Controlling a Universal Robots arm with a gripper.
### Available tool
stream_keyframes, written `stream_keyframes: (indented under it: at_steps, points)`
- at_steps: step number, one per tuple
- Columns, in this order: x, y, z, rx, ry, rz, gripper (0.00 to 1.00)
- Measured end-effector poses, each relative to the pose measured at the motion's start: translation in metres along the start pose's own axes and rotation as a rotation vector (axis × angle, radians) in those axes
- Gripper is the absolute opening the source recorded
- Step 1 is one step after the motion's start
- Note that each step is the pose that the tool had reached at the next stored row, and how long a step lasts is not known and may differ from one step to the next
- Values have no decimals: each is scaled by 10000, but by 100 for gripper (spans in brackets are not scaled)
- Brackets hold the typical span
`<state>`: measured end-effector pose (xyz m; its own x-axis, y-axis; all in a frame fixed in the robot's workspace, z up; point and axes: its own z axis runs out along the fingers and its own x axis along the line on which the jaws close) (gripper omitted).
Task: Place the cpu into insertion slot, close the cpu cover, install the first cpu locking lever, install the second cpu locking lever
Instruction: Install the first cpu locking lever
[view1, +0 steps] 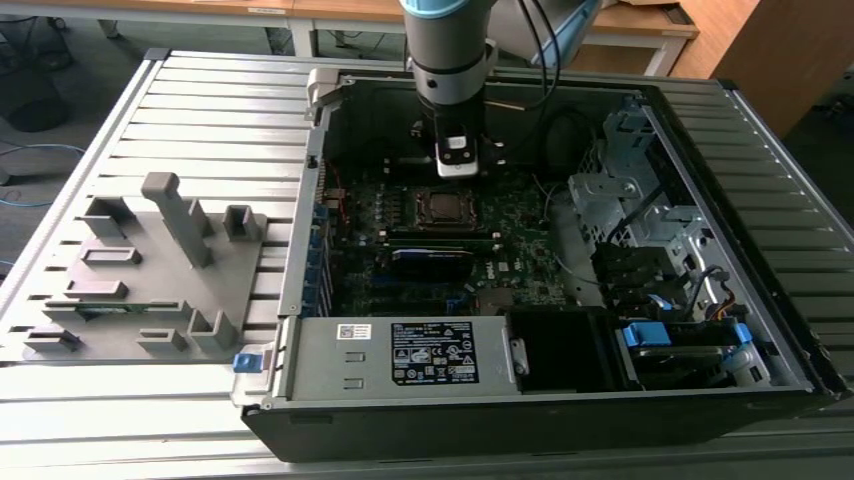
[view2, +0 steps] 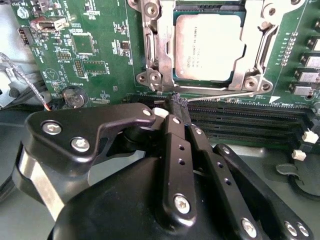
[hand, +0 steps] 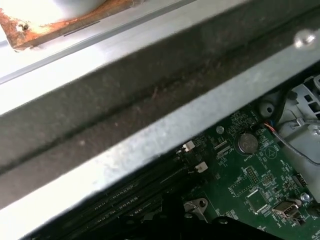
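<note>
Grey slatted metal formed the table (view1: 160, 110), and the open computer case (view1: 561, 425) lay on it, close to the edge at the exterior view's right. Inside the case the green motherboard (view1: 514, 235) lay flat on the floor. The arm (view1: 447, 60) reached down into the case over the board's far edge.

The insertion slot (view1: 442, 207) sat near that far edge, about midway along it. In the second wrist view the cpu (view2: 210, 47) lay in the slot, dull silver top up. The cpu cover (view2: 152, 50) was down around it, its frame lying along the chip's edges. I judged the first two steps done.

The gripper (view2: 180, 106) was at the side of the slot that faces the long black memory slots (view2: 250, 120). Its fingers were pressed together, pinching the end of a thin wire locking lever (view2: 225, 95). That lever ran along the cover's edge, between the cover and the memory slots.

So I took the step in hand to be a lever install. Which lever it was I could not tell, as the slot's other sides were poorly shown.

As I read it, finishing the step would call for a firm pinch on the slippery wire. It would also need a downward press and a small sideways tuck under the catch, clear of the memory slots just beside it.
</note>
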<state>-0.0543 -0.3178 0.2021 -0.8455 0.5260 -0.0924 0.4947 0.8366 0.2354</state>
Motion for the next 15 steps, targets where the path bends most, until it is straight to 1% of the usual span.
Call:
stream_keyframes:
  at_steps: [2,8,15]
  points:
    - [-2,7,-28,-10,5,3,11]
    - [3,7,-33,-16,9,6,11]
    - [51,-17,-41,-37,12,13,11]
